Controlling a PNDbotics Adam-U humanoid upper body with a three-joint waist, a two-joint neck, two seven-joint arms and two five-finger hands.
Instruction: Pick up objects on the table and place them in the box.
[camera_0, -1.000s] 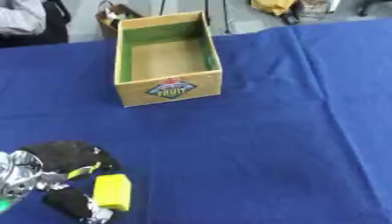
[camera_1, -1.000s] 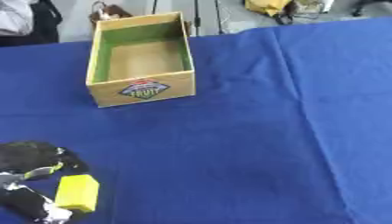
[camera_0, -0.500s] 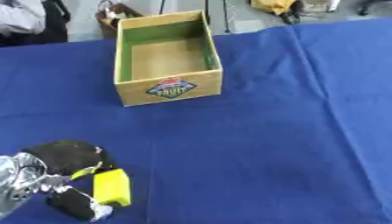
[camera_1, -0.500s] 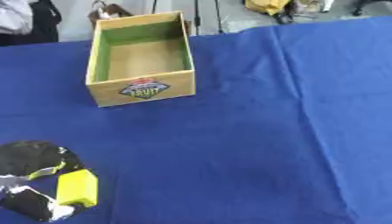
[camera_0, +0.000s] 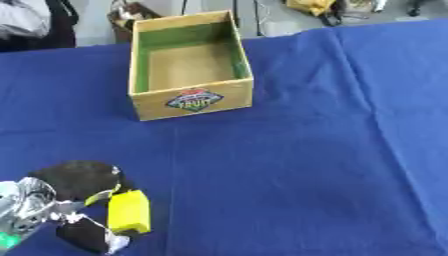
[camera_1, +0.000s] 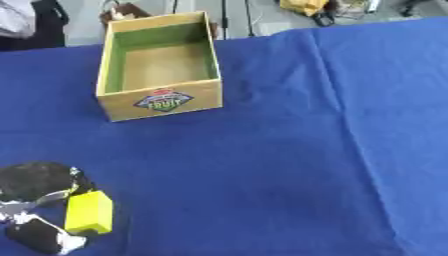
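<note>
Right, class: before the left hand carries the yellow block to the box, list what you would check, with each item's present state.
1. Left hand curled round the yellow block: ok.
2. Block lifted off the blue tablecloth: cannot tell.
3. Box upright, open top: ok.
4. Box interior free: ok, nothing shows inside.
5. Cloth between block and box free of things: ok.
6. Right hand out of the way: ok, it shows in neither view.

Blue table (camera_0: 297, 175): bare cloth from near edge to far edge, right side wholly open. Only obstacle: open-topped box (camera_0: 190, 65) near far-left edge, walls upright, interior empty and reachable from above
</note>
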